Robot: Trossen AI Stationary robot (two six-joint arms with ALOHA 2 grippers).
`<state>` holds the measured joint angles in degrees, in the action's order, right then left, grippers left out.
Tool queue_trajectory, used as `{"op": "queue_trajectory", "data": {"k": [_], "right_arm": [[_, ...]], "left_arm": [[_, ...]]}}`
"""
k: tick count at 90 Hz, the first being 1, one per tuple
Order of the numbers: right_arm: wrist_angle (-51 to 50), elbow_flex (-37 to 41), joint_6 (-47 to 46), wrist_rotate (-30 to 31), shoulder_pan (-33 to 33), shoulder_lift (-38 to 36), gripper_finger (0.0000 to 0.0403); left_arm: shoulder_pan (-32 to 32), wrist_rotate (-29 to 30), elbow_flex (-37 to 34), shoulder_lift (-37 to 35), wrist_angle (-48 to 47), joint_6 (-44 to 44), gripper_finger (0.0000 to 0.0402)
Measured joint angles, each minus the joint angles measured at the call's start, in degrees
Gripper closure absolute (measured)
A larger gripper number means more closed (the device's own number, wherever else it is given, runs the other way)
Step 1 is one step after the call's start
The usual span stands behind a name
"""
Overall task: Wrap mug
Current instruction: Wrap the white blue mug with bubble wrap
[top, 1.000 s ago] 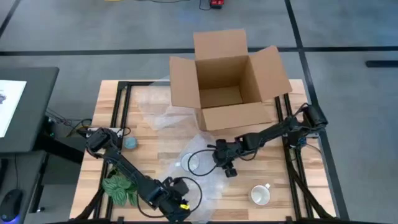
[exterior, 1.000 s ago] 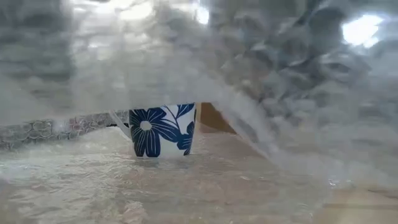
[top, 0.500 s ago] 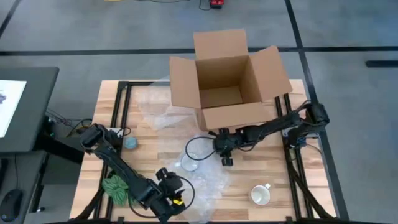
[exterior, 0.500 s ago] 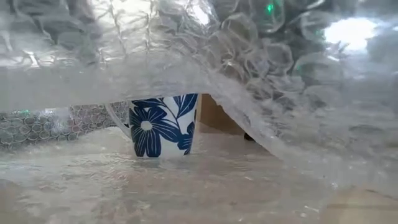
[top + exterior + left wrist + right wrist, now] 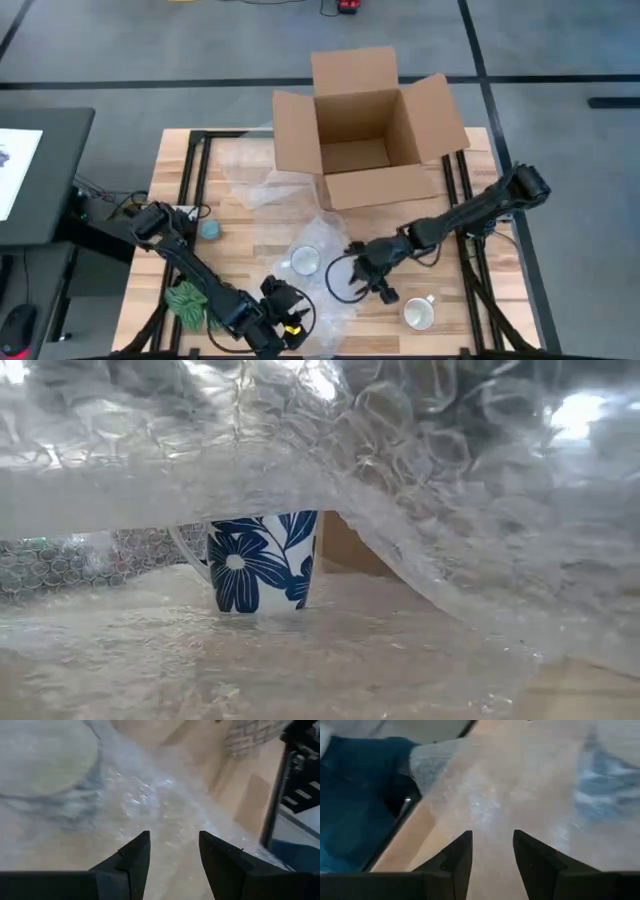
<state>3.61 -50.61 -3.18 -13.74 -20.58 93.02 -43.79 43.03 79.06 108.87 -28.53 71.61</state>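
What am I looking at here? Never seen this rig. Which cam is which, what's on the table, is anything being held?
Two dark robot arms work at a wooden table. The high view looks straight down; the low view sits at table height; the other two ride on the wrists.

On the table: an open cardboard box, a sheet of bubble wrap, a blue-flowered mug under the wrap, a second white mug, a green plant-like item and a small blue round thing.

The left gripper is at the near edge, the right gripper beside the white mug. Both have their fingers apart, holding nothing.
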Motion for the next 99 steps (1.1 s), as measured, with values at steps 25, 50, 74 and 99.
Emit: {"op": "queue_trajectory", "data": {"k": [25, 50, 74, 99], "right_arm": [[2.80, 0.00, 0.11, 0.15, 7.11, 10.10, 0.0271], [3.27, -0.02, -1.37, 0.15, 18.56, 12.25, 0.0271], [-0.26, 0.00, -0.87, 0.42, 22.56, 8.90, 0.0271], [-5.99, 0.02, 4.84, 0.46, 21.66, -0.31, 0.0271]], "left_arm": [[0.70, -2.75, -7.56, -0.07, 4.57, 3.93, 0.0254], [2.24, -3.23, -11.96, 0.02, -4.16, 14.42, 0.0254], [2.82, -3.90, -11.18, -0.25, -3.64, 12.84, 0.0254], [1.96, -4.27, -5.66, -0.25, -1.86, 12.15, 0.0254]]}}
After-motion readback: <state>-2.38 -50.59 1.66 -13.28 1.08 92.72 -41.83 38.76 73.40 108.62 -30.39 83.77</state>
